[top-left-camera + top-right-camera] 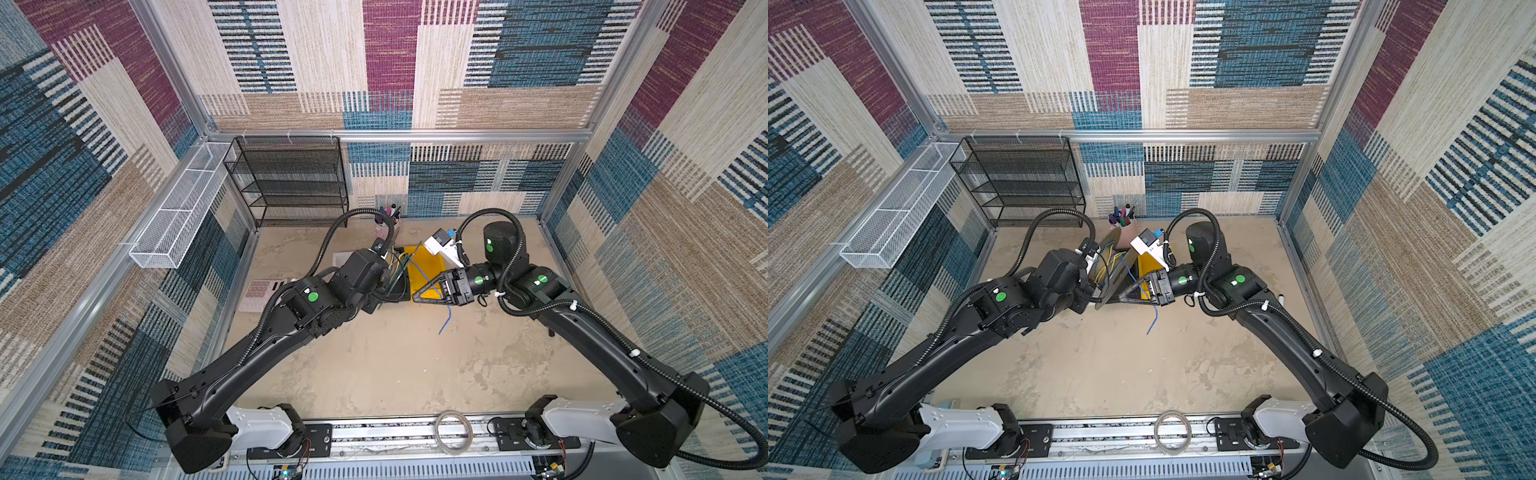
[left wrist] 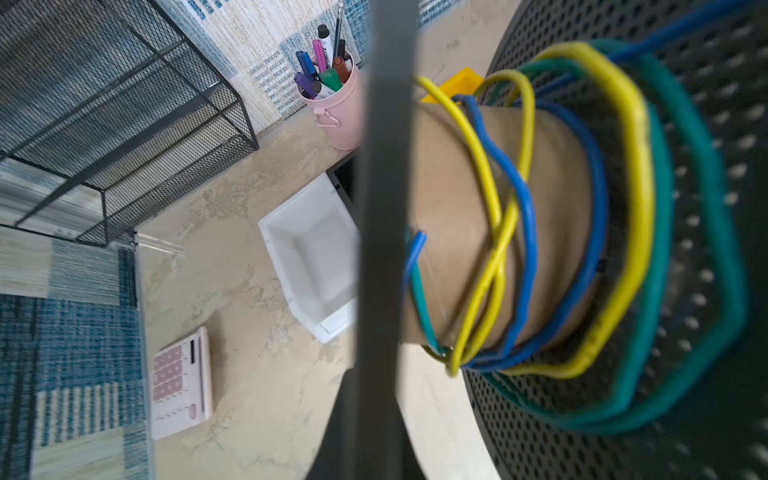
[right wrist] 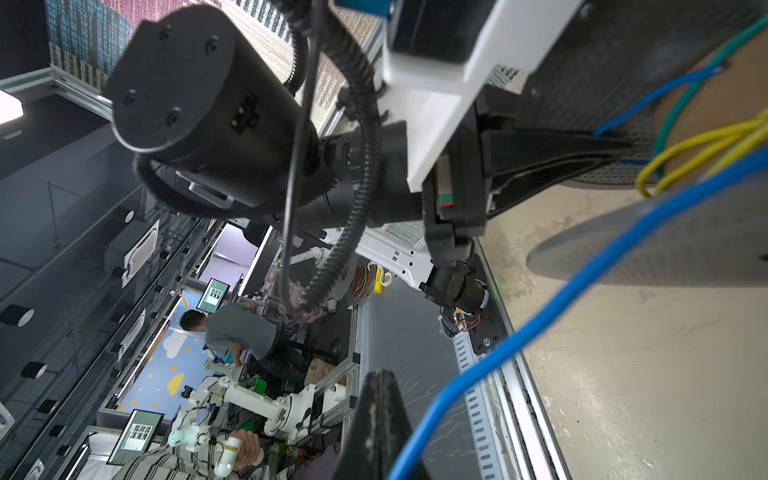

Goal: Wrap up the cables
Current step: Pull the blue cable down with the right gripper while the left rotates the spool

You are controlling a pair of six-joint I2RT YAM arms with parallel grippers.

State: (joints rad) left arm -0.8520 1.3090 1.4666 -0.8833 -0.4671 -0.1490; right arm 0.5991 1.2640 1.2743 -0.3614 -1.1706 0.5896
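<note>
One ring of clear tubing (image 1: 453, 432) lies on the metal rail at the bottom centre of both top views. Beyond it stretches the bare sand-coloured desk (image 1: 395, 365). Just below the middle of the frame, the loose end of a thin bright blue cable (image 1: 444, 322) trails downward from the right gripper (image 1: 415, 297), whose black triangular fingers are clenched tight and point left. The blue cable crosses these fingers near their base; whether it is pinched between them I cannot tell. From there it runs up and left over a yellow plastic bin (image 1: 432, 264) to a spool with black perforated flanges and a brown cardboard core (image 2: 449, 187). Yellow, blue and green cables (image 2: 498, 232) loop loosely round that core in the left wrist view. The left gripper (image 2: 365, 424) has its fingers clenched on the edge of one flange. Farther back on the desk sit a white plastic tray (image 2: 316, 249), a pink calculator (image 2: 180, 382) and a pink cup of pens (image 2: 340, 112). A black wire-mesh shelf (image 1: 291, 178) stands against the back wall, and a long white mesh basket (image 1: 178, 208) hangs on the left wall.
</note>
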